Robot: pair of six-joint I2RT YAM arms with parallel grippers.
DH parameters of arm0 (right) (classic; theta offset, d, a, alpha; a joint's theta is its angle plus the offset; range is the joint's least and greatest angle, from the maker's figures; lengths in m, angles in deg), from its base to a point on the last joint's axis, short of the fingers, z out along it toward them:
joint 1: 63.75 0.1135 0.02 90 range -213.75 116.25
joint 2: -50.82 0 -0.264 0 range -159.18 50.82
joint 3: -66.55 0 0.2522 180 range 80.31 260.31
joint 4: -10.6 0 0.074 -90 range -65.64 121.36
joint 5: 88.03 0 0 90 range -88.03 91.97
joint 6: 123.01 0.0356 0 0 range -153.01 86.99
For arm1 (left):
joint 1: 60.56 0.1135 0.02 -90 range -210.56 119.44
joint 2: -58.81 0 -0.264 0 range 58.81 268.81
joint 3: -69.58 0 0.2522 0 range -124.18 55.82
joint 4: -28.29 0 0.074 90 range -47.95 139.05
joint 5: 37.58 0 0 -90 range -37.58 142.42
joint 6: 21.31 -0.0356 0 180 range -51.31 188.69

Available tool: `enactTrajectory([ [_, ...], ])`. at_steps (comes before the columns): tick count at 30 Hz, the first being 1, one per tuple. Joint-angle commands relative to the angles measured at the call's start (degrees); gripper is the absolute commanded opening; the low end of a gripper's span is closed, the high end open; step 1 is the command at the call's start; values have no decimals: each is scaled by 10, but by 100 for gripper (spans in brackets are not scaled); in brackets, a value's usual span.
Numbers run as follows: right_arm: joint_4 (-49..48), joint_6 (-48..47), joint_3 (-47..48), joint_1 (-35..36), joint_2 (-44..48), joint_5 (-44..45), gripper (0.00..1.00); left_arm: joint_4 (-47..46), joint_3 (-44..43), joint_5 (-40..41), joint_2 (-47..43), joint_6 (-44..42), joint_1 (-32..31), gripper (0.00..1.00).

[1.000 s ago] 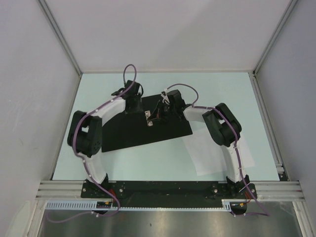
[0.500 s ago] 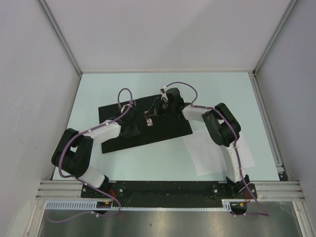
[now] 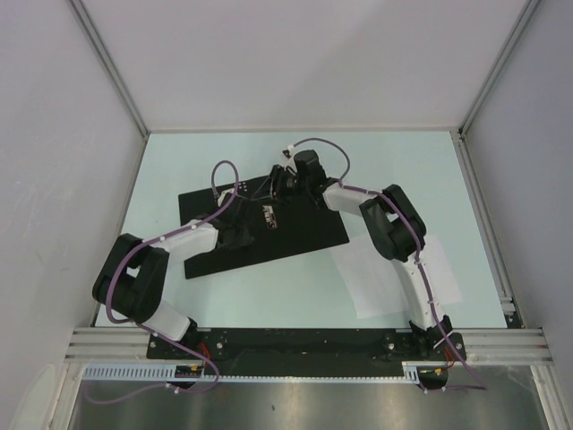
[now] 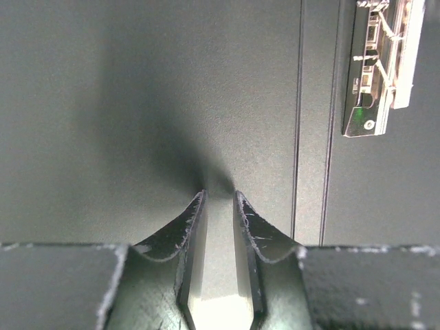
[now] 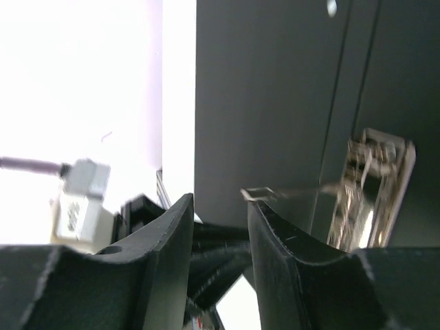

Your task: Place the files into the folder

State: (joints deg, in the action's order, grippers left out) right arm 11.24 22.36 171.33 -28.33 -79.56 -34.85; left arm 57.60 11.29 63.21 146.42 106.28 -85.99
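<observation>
Silver metal clip lifted; one step pending: insert white paper sheets [image 3: 387,285]. Left gripper [image 4: 220,196], narrow, empty, pins black-lined flat folder [image 3: 309,235]; right gripper [image 5: 220,203] hold indeterminate.

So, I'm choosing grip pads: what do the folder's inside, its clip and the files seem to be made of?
The folder inside looks matte black, likely plastic or coated board: dull, with scored lines. The clip looks like bright metal, glinting. The files look like thin white paper, lying flat.

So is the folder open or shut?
Open. The folder lies spread flat, black inside up, its clip showing. The files lie outside it.
</observation>
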Motion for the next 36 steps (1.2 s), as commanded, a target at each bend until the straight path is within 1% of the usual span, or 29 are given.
enactTrajectory([
  [1, 6, -27, 78, -7, -49, -25, 43, -21, 14, -1, -13, 11, 1, 26],
  [3, 6, -39, 100, -11, -62, -23, 46, -22, 16, -5, -15, 9, 1, 26],
  [5, 21, -77, 128, -15, -90, -15, 51, -25, 23, -4, -19, 7, 1, 26],
  [7, 59, -102, 193, -20, -115, -19, 53, -28, 27, -6, -21, 4, 1, 27],
  [8, 61, -101, 208, -21, -143, -26, 54, -30, 30, -11, -23, 2, 1, 27],
  [9, 56, -98, 239, -26, -153, -32, 54, -31, 31, -13, -24, 0, 1, 27],
  [11, 55, -105, 268, -28, -176, -45, 56, -35, 37, -16, -27, -1, 0, 28],
  [12, 66, -111, 308, -28, -201, -54, 56, -36, 38, -19, -30, -3, 0, 28],
  [15, 82, -106, 363, -30, -245, -74, 56, -34, 38, -23, -36, -8, 0, 29],
  [16, 88, -110, 389, -30, -247, -76, 56, -31, 37, -25, -39, -14, 0, 29],
  [18, 128, -146, 404, -28, -230, -65, 56, -28, 35, -30, -56, -21, -1, 32],
  [19, 161, -162, 402, -29, -213, -56, 57, -29, 36, -32, -67, -30, -1, 39],
  [20, 219, -195, 404, -30, -195, -28, 57, -32, 37, -37, -79, -37, -2, 43],
  [21, 258, -215, 404, -32, -152, -3, 58, -45, 38, -61, -101, -42, -4, 48],
  [22, 300, -229, 403, -33, -129, 29, 59, -56, 37, -88, -110, -55, -4, 57],
  [23, 386, -244, 399, -36, -106, 104, 60, -68, 34, -120, -115, -59, -5, 60],
  [24, 421, -250, 388, -40, -52, 137, 59, -88, 30, -174, -116, -60, -8, 62],
  [25, 447, -253, 352, -41, -24, 168, 61, -100, 18, -198, -115, -57, -13, 65],
  [26, 497, -257, 330, -43, 8, 236, 65, -112, 13, -219, -113, -53, -18, 65],
  [27, 516, -269, 306, -46, 36, 264, 70, -137, 6, -240, -107, -48, -34, 66],
  [28, 532, -270, 273, -58, 95, 291, 80, -146, -12, -266, -93, -38, -44, 68],
  [29, 549, -267, 201, -67, 125, 327, 81, -153, -22, -277, -83, -35, -57, 68],
  [30, 547, -258, 149, -82, 155, 328, 81, -153, -36, -282, -71, -32, -86, 68],
  [31, 537, -253, 98, -111, 225, 322, 84, -169, -67, -288, -41, -29, -101, 68],
  [32, 516, -251, -1, -131, 255, 305, 85, -172, -84, -292, -22, -26, -116, 69],
  [33, 510, -246, -44, -149, 289, 301, 86, -177, -119, -295, -4, -24, -147, 69],
  [34, 507, -246, -82, -164, 344, 301, 88, -177, -138, -296, 20, -22, -162, 69],
  [35, 505, -248, -152, -194, 375, 301, 89, -177, -156, -296, 63, -17, -174, 69],
  [36, 507, -253, -175, -205, 398, 303, 89, -172, -189, -297, 89, -2, -189, 69],
])
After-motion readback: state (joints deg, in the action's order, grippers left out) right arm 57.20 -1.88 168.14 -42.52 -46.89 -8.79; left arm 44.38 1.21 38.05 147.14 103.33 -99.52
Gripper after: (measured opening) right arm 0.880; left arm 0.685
